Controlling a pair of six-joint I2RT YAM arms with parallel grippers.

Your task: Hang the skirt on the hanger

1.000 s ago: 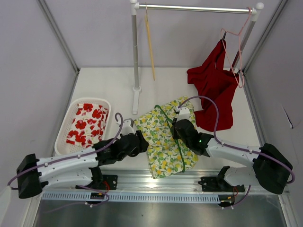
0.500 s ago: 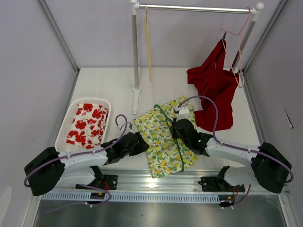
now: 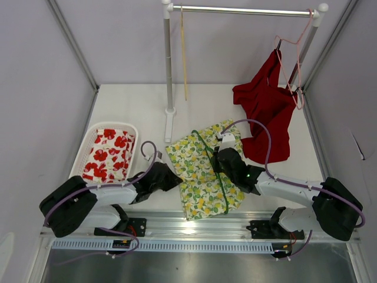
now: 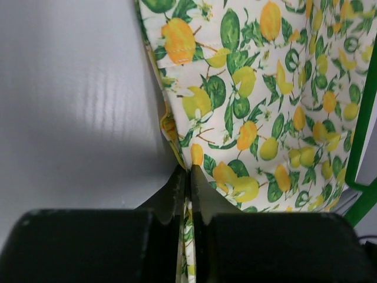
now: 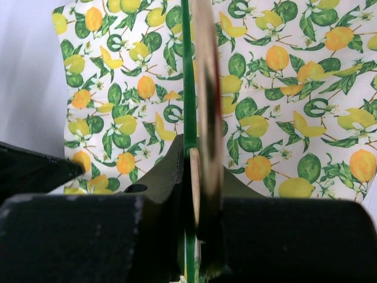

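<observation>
Skirt (image 3: 200, 177), one, white with a lemon-and-leaf print, lay flat on the table (image 3: 135, 112) between the two arms, near the front edge. One green hanger (image 5: 187, 71) of thin wire lay across the skirt's right half, running front to back.

The left gripper (image 4: 188, 174), fingers pressed almost together, pinched the skirt's left edge where the fabric met bare table. The right gripper (image 5: 189, 150), jaws narrow, was clamped on the green hanger over the print.

One white basket (image 3: 79, 156) stood at the table's left, well apart from the skirt, and held red-flowered cloth (image 3: 109, 153); the number of pieces could not be told.

One clothes rail (image 3: 241, 10) on two posts stood at the back. From it hung one thin tan strip (image 3: 185, 59) and one pink hanger (image 3: 300, 59). The pink hanger carried one red garment (image 3: 265, 106), whose lower part rested on the table just beside the skirt.
</observation>
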